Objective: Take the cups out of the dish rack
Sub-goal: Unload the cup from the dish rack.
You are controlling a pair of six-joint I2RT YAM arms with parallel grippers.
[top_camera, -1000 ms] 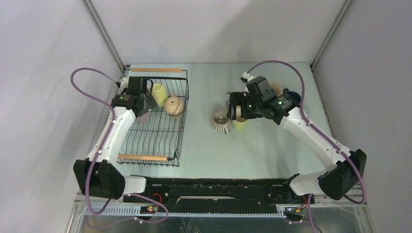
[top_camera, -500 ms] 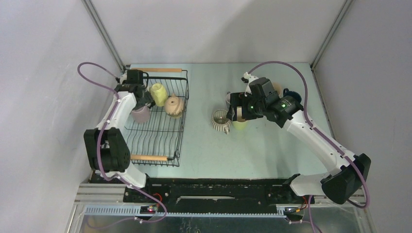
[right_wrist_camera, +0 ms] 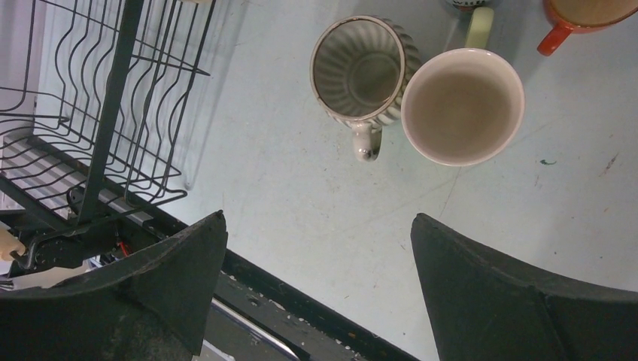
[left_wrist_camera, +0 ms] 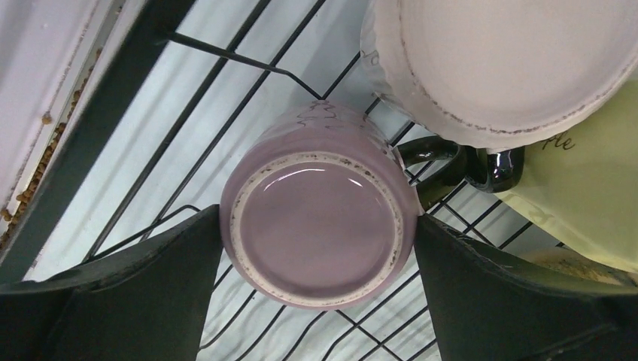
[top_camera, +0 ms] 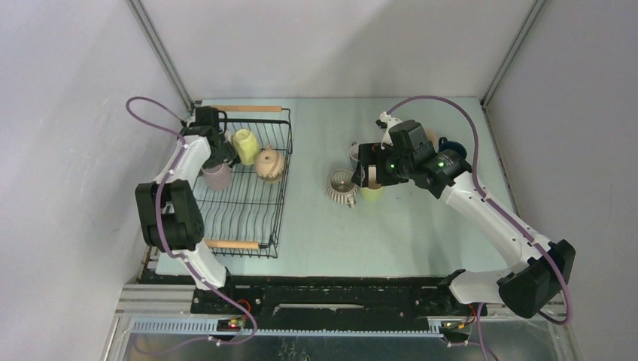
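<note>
The black wire dish rack (top_camera: 248, 218) stands at the left and shows in the right wrist view (right_wrist_camera: 113, 113). In it are an upside-down lilac mug (top_camera: 216, 178), a yellow-green mug (top_camera: 244, 145) and a tan ribbed mug (top_camera: 268, 163). My left gripper (top_camera: 218, 156) is above the lilac mug (left_wrist_camera: 320, 226). It (left_wrist_camera: 317, 218) is open, with a finger close on each side of the mug's base. My right gripper (top_camera: 366, 173) is open and empty (right_wrist_camera: 317, 218) above a ribbed cream mug (right_wrist_camera: 365, 68) and a pale yellow-green mug (right_wrist_camera: 463, 105) that stand upright on the table.
More mugs stand behind the right arm: tan (top_camera: 429, 137), dark blue (top_camera: 450, 143), and an orange-handled one (right_wrist_camera: 579, 15). A cream mug base (left_wrist_camera: 496, 60) and the yellow-green mug (left_wrist_camera: 579, 195) crowd the lilac mug's far side. The rack's left wall (left_wrist_camera: 98, 128) is close.
My left arm has folded back and its gripper has moved toward the rack's far left, down over the lilac mug. The right arm has barely moved.
</note>
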